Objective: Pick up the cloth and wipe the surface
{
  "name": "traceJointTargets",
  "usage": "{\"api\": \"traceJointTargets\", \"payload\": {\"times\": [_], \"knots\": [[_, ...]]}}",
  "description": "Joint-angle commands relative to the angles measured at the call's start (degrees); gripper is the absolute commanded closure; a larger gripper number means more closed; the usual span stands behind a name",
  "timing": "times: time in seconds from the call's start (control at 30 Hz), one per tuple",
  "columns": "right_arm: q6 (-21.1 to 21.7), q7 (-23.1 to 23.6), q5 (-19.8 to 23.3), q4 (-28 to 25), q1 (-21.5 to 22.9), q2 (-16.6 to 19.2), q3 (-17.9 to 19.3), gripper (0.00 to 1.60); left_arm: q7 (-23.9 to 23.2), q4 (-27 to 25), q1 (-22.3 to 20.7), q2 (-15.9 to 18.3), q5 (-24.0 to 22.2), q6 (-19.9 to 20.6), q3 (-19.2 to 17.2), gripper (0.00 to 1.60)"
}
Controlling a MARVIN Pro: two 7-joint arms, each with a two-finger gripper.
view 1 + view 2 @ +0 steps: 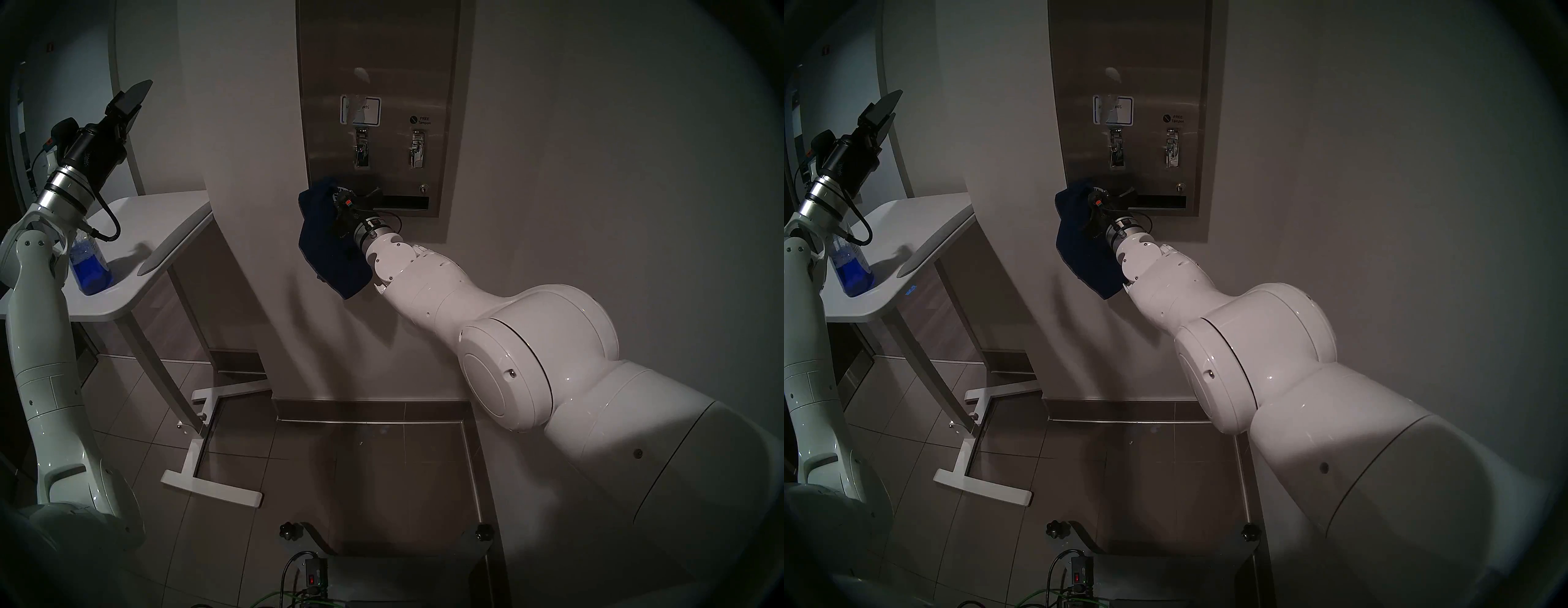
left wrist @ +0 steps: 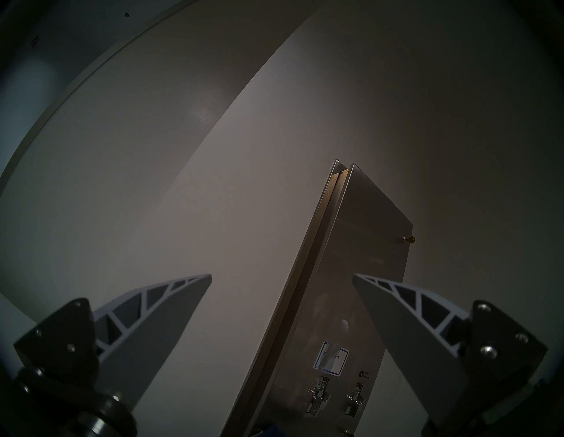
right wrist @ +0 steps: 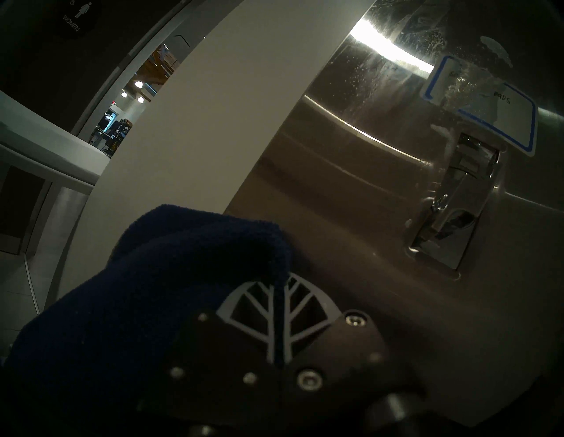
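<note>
The stainless-steel dispenser front [image 1: 377, 55] is a tall panel on the off-white wall [image 1: 594, 127], filling the 12 o'clock part of the head view. On it sit 2 metal levers [image 1: 362, 147], a white label [image 1: 360, 110] with a blue border above the left one, and a dark slot [image 1: 407, 202] along the bottom edge. The white table [image 1: 140, 237] stands at 9 o'clock and carries a bottle of blue liquid [image 1: 90, 265].

The navy cloth [image 1: 331, 250] hangs bunched near the panel's lower left corner, draping toward 6 o'clock beside the white wrist. The right gripper [image 3: 282, 290] is clamped tight on a fold of that cloth, fingers pressed together, close to the steel. The left gripper [image 2: 282, 276] is raised at 10 o'clock, its 2 fingers spread wide and empty.
</note>
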Motion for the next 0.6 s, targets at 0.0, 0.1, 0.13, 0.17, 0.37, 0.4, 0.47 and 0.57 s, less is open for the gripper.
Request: {"api": "traceJointTargets", "payload": {"times": [0.0,0.1,0.13,0.17,0.37,0.4,0.47,0.57], "knots": [[0.0,-1.1,0.5,-2.9,3.6,-1.3,0.6,1.60,-0.2,-1.3,-2.4,0.2,-0.6,-0.2,1.0,0.00],[0.0,-1.0,0.7,-3.1,3.8,-1.6,0.9,1.60,-0.1,-1.4,-2.6,0.7,0.0,-0.3,1.9,0.00],[-0.1,-1.0,0.9,-3.4,4.1,-1.7,1.2,1.60,0.6,-1.4,-2.9,1.2,1.1,-0.6,2.9,0.00],[-0.1,-1.0,0.9,-3.4,4.1,-1.7,1.2,1.60,0.6,-1.4,-2.9,1.2,1.1,-0.6,2.9,0.00],[-0.9,-0.9,2.0,-4.3,5.1,-1.8,2.5,1.60,2.2,-0.3,-5.3,2.3,3.3,-1.6,5.9,0.00],[-1.1,-0.9,2.2,-4.4,5.3,-1.7,2.6,1.60,2.5,-0.1,-5.8,2.5,3.7,-1.7,6.3,0.00],[-1.5,-0.8,2.4,-4.9,6.0,-1.2,2.9,1.60,3.0,0.1,-6.4,2.5,4.1,-1.8,6.9,0.00],[-1.8,-0.7,2.8,-5.4,7.1,-0.5,3.4,1.60,3.6,0.2,-6.8,2.5,4.6,-1.9,7.6,0.00]]}}
